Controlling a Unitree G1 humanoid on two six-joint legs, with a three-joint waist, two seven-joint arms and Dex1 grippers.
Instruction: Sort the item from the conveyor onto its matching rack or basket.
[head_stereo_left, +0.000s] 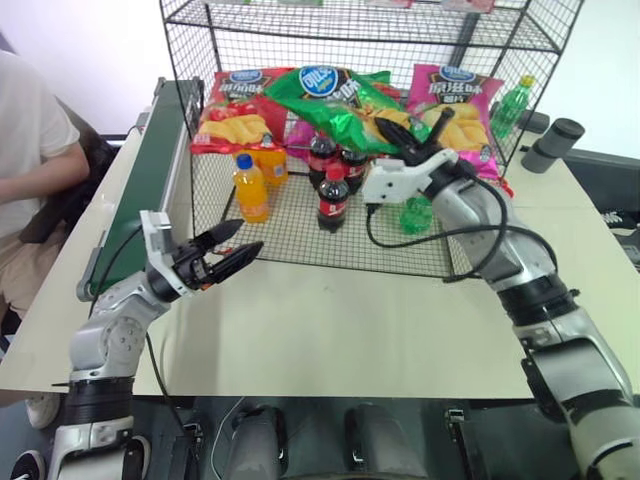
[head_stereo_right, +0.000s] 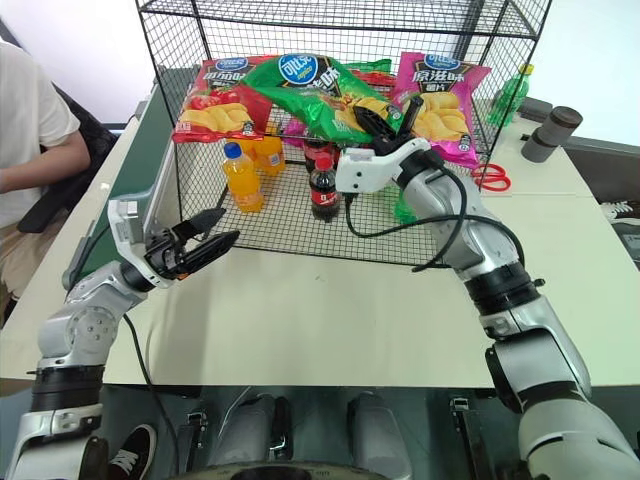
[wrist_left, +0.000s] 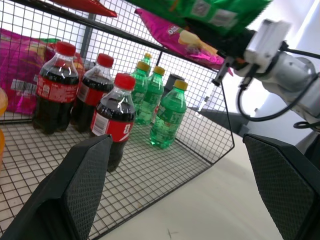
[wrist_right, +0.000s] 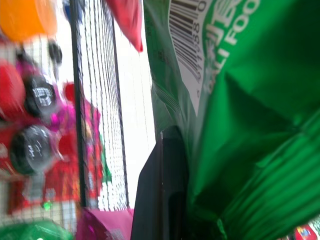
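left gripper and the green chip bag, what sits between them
In the left eye view, the orange drink bottle and cola bottles on the rack floor separate the open left gripper from the green chip bag.

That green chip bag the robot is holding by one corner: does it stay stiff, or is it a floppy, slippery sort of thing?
Probably floppy: the green chip bag sags and creases away from where the right gripper pinches its edge. Its glossy foil looks slippery, so a pinch on the edge might creep. It seems light for its puffy bulk, since one corner grip carries it above the rack.
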